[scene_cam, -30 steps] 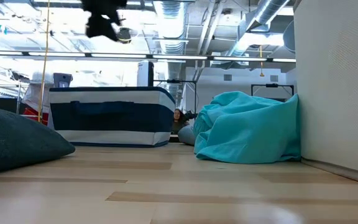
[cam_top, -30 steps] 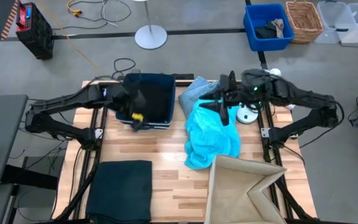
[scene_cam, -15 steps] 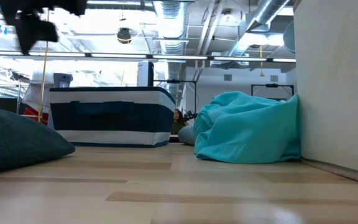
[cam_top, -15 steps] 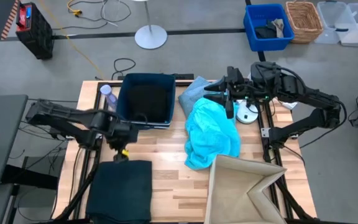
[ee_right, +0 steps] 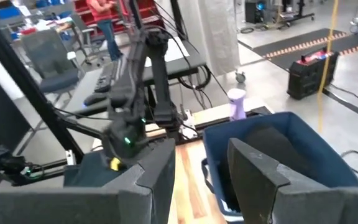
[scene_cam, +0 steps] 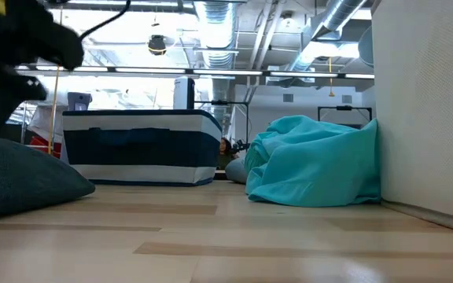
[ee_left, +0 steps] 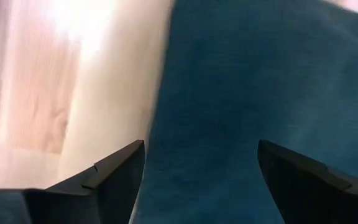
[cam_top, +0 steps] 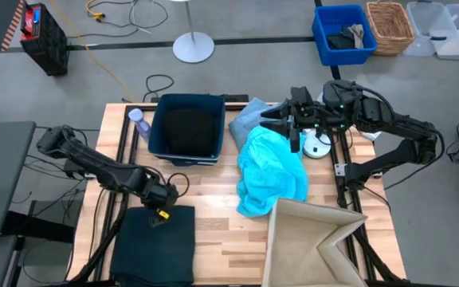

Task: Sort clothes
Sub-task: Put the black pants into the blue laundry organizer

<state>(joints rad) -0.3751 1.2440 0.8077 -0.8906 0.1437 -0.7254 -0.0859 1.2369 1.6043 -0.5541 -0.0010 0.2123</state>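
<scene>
Now, left gripper (cam_top: 163, 206): low over the near-left table, just at the far edge of the folded dark teal cloth (cam_top: 154, 243); fingers spread, nothing between them in the left wrist view, cloth (ee_left: 247, 93) right below.
Right gripper (cam_top: 293, 131): hovering at the far side, above the far end of the turquoise garment (cam_top: 271, 171); fingers apart, empty.
Turquoise garment: crumpled heap mid-table, touching the beige box (cam_top: 313, 243) at its near end.
Grey-blue garment (cam_top: 249, 119): far side, between the blue bin (cam_top: 212, 127) and the turquoise heap, partly under it.
Black garment (cam_top: 183, 129): dark mass inside the bin, probably the black piece.
Purple bottle (cam_top: 138, 121): upright, just left of the bin.
</scene>
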